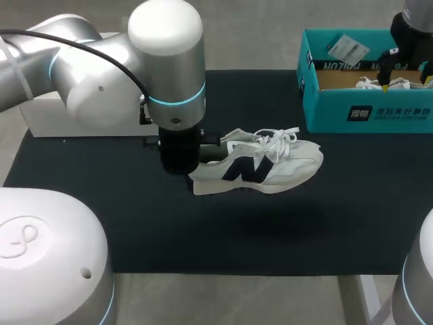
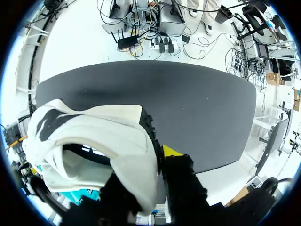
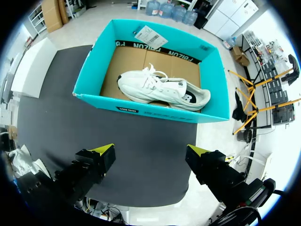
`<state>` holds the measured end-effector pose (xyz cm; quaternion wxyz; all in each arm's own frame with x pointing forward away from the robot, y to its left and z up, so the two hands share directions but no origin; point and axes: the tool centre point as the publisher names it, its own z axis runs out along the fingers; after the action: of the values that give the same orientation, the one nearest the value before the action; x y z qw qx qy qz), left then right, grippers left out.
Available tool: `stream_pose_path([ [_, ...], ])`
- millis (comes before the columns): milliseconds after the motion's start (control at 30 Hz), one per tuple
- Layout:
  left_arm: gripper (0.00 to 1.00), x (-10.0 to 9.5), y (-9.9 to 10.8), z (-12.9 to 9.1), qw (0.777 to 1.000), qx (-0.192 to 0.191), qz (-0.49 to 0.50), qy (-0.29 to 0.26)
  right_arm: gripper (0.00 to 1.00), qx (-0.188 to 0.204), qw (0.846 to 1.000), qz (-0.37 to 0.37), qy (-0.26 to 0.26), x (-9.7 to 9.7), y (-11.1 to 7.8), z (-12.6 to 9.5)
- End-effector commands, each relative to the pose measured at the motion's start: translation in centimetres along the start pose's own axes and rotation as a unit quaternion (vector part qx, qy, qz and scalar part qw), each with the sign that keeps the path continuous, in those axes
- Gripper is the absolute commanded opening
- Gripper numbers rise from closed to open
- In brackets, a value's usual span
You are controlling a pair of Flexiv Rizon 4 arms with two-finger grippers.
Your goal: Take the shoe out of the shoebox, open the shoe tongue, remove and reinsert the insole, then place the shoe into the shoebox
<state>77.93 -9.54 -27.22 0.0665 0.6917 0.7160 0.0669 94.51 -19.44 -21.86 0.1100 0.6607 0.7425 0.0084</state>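
A white sneaker point(image 1: 267, 162) with a dark side logo and white laces hangs a little above the black mat point(image 1: 203, 230), its toe pointing right. My left gripper point(image 1: 179, 152) is shut on its heel. In the left wrist view the heel collar point(image 2: 117, 136) fills the space at the gripper point(image 2: 141, 165); one yellow fingertip point(image 2: 171, 150) presses the outside, the other is hidden inside the shoe. The teal shoebox point(image 1: 369, 112) stands at the back right with a second white sneaker point(image 3: 162, 89) lying in it. My right gripper point(image 3: 150, 151) hovers open above the box point(image 3: 94, 80), holding nothing.
A white block point(image 1: 74, 115) sits at the mat's back left, partly behind my left arm. A paper tag point(image 1: 346, 49) rests on the box's far wall. The mat's front edge runs along the table's near side.
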Motion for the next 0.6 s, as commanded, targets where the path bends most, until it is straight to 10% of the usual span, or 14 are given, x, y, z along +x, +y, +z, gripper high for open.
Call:
stream_pose_path([
  [33, 0.0, -1.3, 0.3, -0.4, 1.0, -0.005, 0.002, 0.009, 1.0, -0.001, 1.0, 0.0, -0.001, 0.0, -0.1, 0.0],
  [600, 0.0, -2.1, 1.4, 4.1, 0.999, -0.009, 0.017, 0.033, 1.0, -0.001, 1.0, 0.0, -0.001, 0.0, -0.1, 0.0],
])
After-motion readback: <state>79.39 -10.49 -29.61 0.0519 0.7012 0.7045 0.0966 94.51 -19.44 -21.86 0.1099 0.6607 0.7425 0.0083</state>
